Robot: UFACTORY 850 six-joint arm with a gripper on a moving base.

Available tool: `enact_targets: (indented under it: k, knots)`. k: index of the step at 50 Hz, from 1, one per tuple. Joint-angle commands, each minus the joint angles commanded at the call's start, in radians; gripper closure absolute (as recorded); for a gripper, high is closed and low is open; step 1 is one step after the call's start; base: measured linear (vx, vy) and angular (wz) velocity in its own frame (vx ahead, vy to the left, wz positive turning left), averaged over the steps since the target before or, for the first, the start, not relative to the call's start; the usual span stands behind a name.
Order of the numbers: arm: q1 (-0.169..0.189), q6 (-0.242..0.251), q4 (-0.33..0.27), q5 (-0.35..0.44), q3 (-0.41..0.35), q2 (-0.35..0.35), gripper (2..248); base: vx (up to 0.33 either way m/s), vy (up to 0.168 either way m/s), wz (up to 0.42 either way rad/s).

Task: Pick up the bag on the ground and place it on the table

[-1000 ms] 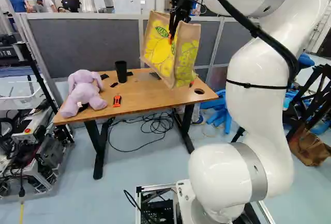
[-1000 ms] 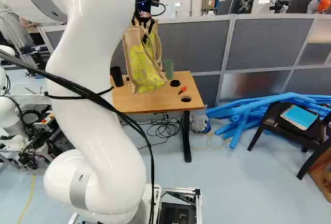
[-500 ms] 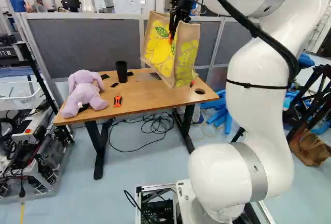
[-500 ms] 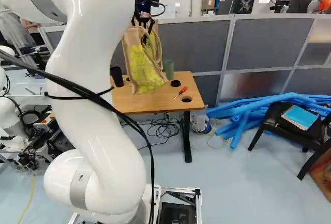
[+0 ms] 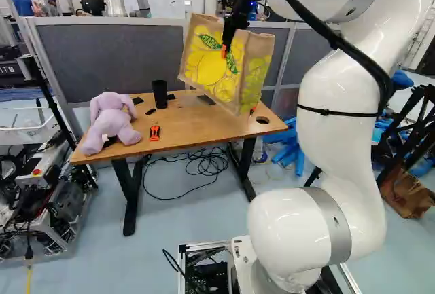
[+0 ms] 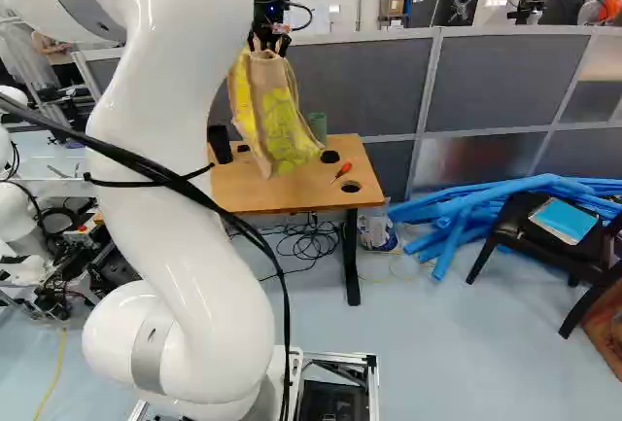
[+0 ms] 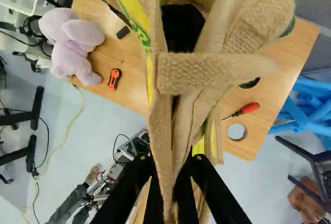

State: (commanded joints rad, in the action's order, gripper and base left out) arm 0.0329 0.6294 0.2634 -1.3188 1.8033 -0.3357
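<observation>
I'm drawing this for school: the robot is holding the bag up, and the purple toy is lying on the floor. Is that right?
Almost! The toy's spot is wrong: in the left base view, the purple toy is on the table. The bag really is held up.

Base views share the table [image 5: 187,123]; wrist looks down, apparently close.
</observation>
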Motion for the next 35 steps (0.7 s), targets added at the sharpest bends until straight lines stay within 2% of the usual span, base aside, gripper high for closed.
enact_targets:
  k: [35]
  knots:
    - [0.000, 0.368, 0.000, 0.000, 0.000, 0.000, 227, 0.000, 0.000, 0.000]
